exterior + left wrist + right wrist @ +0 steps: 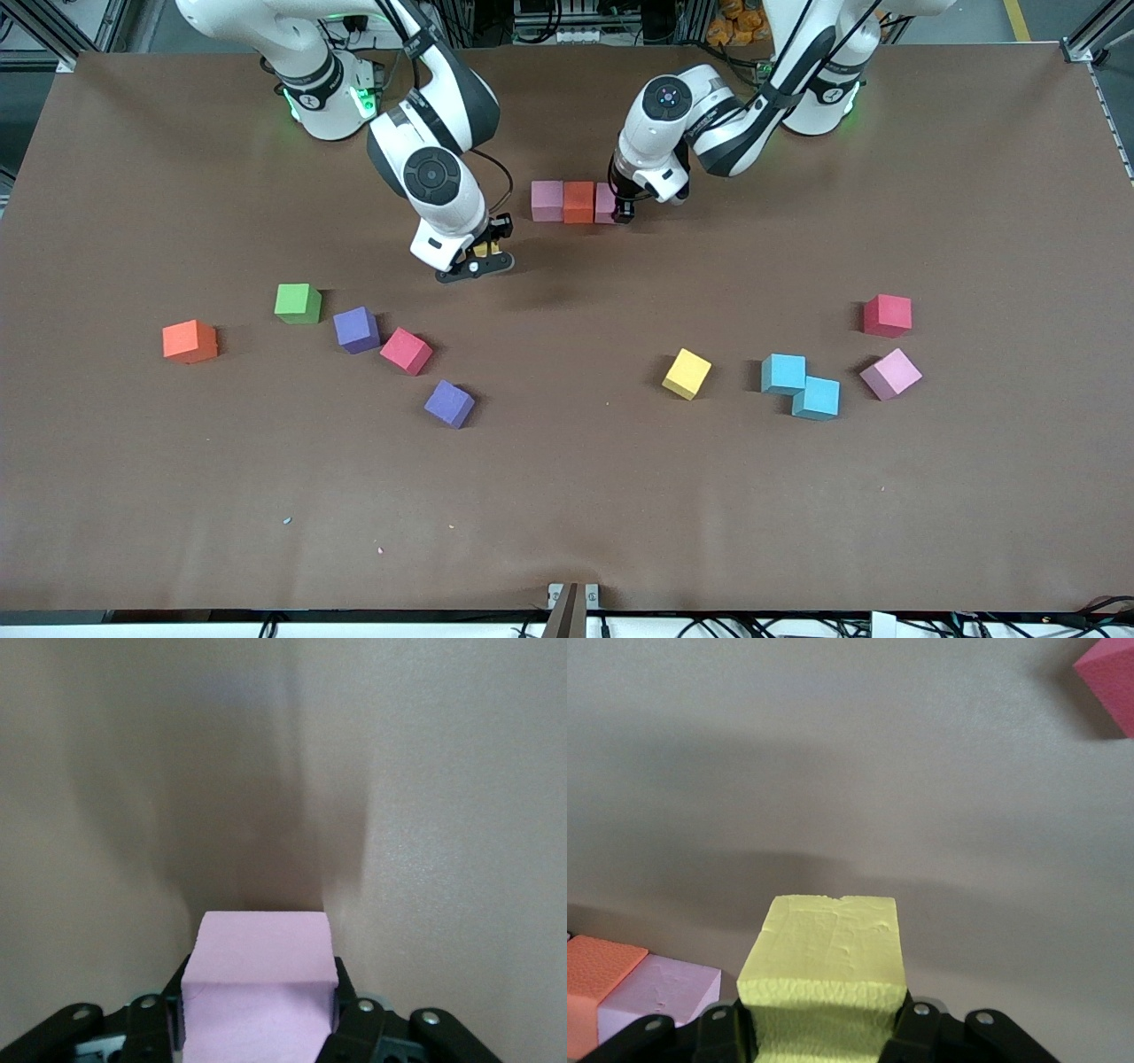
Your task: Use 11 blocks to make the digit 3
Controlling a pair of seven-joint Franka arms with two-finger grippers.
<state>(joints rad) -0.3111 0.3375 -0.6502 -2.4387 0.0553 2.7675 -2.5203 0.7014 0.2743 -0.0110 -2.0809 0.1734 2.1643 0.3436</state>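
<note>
Third pink block [606,203] (half-hidden) — left gripper [623,213]

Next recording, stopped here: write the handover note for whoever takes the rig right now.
Left gripper: jaws shut on a pink block, set at the end of the row beside the orange block and another pink block.
Right gripper: jaws shut on a yellow block, held over bare table near the row.
Done: three-block row.
Left: release pink, place yellow, then the loose blocks nearer the front camera. Leave the green cube.
</note>
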